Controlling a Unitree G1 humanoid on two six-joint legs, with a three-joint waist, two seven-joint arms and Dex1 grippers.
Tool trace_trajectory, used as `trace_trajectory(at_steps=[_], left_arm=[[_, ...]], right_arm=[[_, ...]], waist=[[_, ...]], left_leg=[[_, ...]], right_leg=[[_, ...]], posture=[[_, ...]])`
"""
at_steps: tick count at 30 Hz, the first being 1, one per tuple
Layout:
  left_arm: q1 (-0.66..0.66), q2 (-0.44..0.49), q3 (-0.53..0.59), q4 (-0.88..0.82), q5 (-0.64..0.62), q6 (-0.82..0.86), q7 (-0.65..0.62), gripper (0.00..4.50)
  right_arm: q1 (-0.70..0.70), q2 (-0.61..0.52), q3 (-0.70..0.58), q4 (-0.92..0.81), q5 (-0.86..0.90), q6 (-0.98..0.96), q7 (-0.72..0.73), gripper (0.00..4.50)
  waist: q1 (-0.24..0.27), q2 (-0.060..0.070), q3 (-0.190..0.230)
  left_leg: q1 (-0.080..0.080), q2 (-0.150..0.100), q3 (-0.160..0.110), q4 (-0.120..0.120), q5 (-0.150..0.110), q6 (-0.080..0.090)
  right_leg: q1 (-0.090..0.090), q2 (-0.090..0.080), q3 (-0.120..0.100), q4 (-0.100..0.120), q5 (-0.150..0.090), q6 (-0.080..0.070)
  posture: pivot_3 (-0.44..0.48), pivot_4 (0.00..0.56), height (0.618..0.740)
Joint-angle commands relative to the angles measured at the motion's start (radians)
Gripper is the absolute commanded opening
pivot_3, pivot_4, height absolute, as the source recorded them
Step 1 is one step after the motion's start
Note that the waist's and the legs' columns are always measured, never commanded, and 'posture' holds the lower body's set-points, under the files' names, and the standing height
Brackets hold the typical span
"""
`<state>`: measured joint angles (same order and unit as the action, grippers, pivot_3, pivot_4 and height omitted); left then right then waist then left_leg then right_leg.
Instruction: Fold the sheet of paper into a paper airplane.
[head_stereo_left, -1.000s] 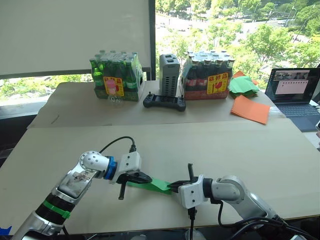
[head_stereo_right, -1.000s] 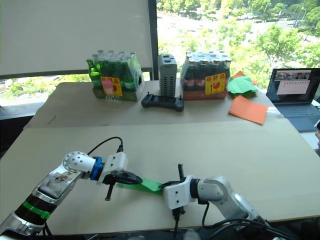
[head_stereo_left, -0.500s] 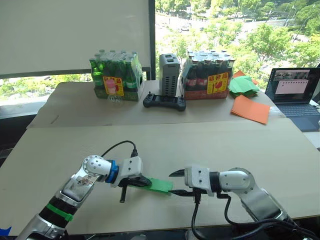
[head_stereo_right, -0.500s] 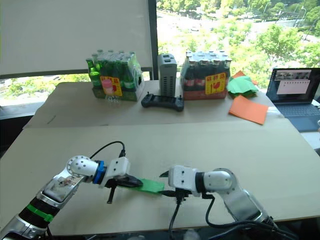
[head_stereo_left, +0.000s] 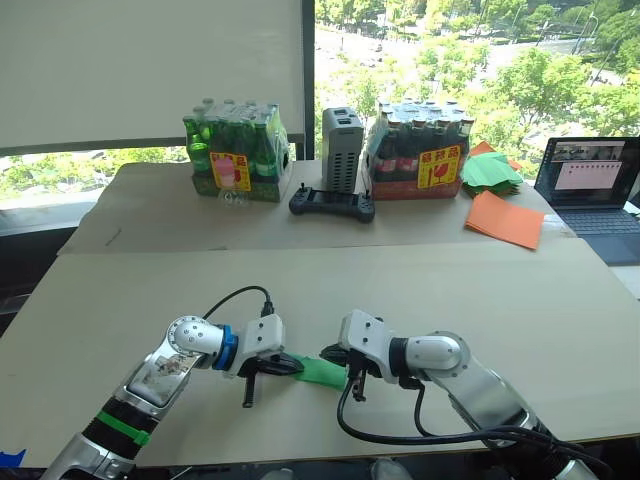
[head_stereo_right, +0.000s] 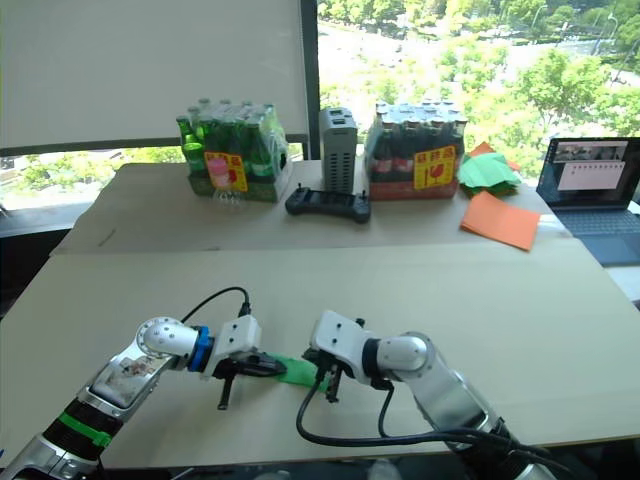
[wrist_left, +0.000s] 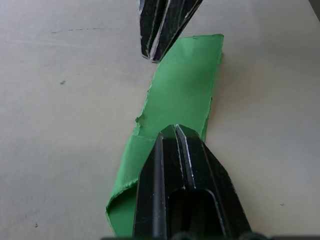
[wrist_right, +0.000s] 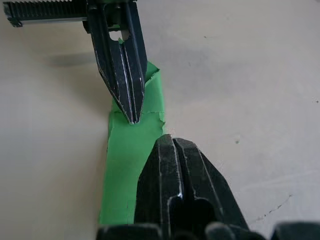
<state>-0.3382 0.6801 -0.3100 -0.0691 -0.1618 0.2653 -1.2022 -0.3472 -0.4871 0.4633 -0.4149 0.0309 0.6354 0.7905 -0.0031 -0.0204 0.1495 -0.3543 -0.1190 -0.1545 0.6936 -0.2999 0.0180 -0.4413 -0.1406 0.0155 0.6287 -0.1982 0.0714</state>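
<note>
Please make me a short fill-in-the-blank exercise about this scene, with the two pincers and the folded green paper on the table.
1. The folded bright green paper strip lies on the pale wooden table between the left pincer and the ____ pincer.
2. The fingers of both pincers are ____.
3. The tips of the left pincer press on the ____ paper.
4. At the far edge of the table, orange sheets lie beside an open ____.

Missing words: right; shut; green; laptop

Far table edge — two bottle packs (head_stereo_left: 236, 152) (head_stereo_left: 417, 150), grey box (head_stereo_left: 340, 148), controller (head_stereo_left: 331, 206), orange sheets (head_stereo_left: 503, 219), laptop (head_stereo_left: 597, 185).
</note>
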Motion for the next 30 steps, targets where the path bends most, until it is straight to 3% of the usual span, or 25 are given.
trace_trajectory(at_steps=[1, 12, 30], left_arm=[[0.002, -0.006, 0.015, 0.003, 0.000, 0.002, 0.018, 0.00], [0.005, -0.015, 0.009, -0.006, 0.004, 0.004, 0.027, 0.00], [0.010, -0.009, 0.007, -0.014, 0.006, 0.002, 0.033, 0.00]], right_arm=[[-0.022, 0.002, 0.024, -0.006, -0.021, 0.023, -0.011, 0.02], [-0.027, 0.013, 0.070, 0.028, -0.048, 0.041, -0.022, 0.02], [0.065, -0.139, 0.075, 0.017, -0.064, 0.125, 0.006, 0.02]], waist=[[0.000, 0.000, 0.000], [0.000, 0.000, 0.000], [0.017, 0.000, -0.001]], left_leg=[[0.000, 0.000, 0.000, 0.000, 0.000, 0.000], [0.000, 0.000, 0.000, 0.000, 0.000, 0.000], [0.001, -0.001, 0.000, 0.000, 0.000, 0.001]], right_leg=[[0.000, 0.000, 0.000, 0.000, 0.000, 0.000], [0.000, 0.000, 0.000, 0.000, 0.000, 0.000], [0.003, -0.001, -0.001, 0.000, 0.000, 0.000]], posture=[[0.000, 0.150, 0.711], [0.000, 0.150, 0.711], [0.000, 0.150, 0.711]])
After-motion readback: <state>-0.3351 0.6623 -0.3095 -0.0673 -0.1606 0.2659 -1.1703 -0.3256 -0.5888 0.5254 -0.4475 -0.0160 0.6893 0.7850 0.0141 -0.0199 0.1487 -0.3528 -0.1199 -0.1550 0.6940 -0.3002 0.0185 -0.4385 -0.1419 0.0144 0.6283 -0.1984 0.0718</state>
